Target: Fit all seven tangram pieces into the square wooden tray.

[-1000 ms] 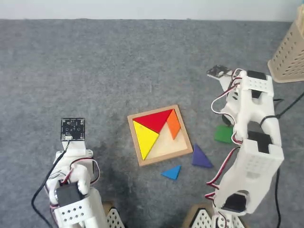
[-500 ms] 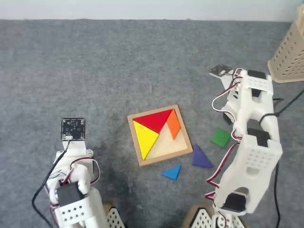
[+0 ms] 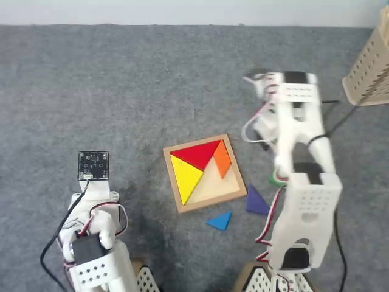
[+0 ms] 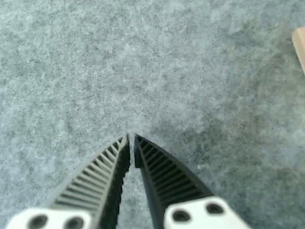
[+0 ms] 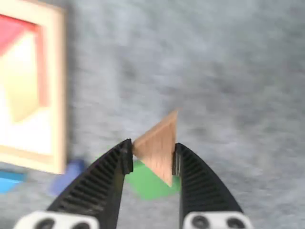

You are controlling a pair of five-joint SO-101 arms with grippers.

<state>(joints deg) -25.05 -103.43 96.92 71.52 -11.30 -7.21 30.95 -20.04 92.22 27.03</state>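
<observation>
In the tray (image 3: 213, 202) sit red (image 3: 197, 155), yellow (image 3: 184, 176) and orange (image 3: 222, 160) pieces; purple (image 3: 255, 201) and green (image 5: 150, 183) lie outside to its right, blue in front of it, and the right gripper (image 5: 151, 155) pinches a triangle (image 5: 159, 143).

Open grey surface (image 3: 121, 91) lay left of the tray (image 3: 214, 185) — the right arm (image 3: 304, 207) crowded its right side, above the green piece (image 3: 276, 180).

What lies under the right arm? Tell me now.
A green piece lies on the carpet there; just its edge peeks out from above, the rest covered by the right arm. In the wrist view, the tan triangle in the jaws hides part of it.
</observation>
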